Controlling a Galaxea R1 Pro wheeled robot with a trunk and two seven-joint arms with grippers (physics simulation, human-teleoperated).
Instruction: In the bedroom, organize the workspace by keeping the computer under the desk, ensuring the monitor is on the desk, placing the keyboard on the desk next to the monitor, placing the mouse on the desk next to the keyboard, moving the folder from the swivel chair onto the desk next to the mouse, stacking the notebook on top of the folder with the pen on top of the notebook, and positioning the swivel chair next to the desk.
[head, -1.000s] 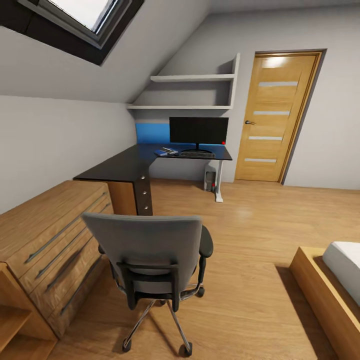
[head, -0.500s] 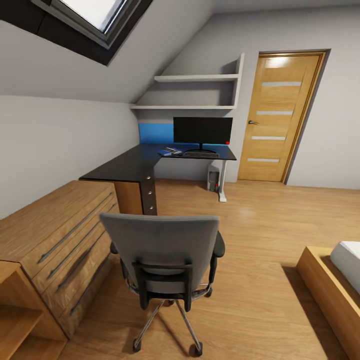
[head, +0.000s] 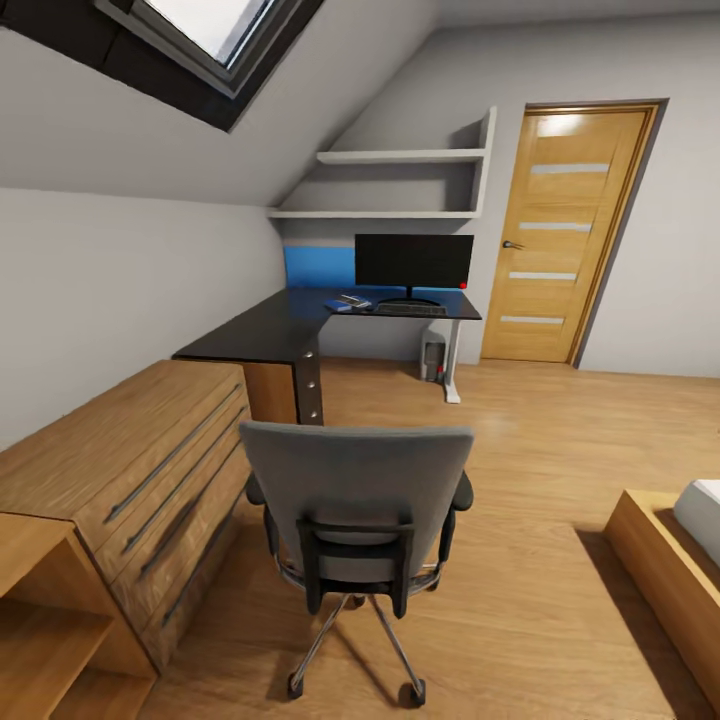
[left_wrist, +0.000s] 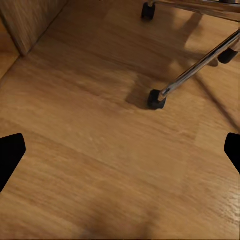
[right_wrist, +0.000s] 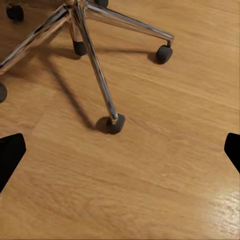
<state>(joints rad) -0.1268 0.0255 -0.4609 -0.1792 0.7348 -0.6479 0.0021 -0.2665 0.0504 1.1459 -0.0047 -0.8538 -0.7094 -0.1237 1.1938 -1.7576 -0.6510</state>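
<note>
Grey swivel chair (head: 357, 505) stands near, its back towards the camera, far from the dark worktop (head: 285, 325); both tools gape empty, so closing in comes next.

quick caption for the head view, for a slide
Attic bedroom seen from behind a grey swivel chair, with the monitor and keyboard on the dark L-shaped desk beyond.
</note>
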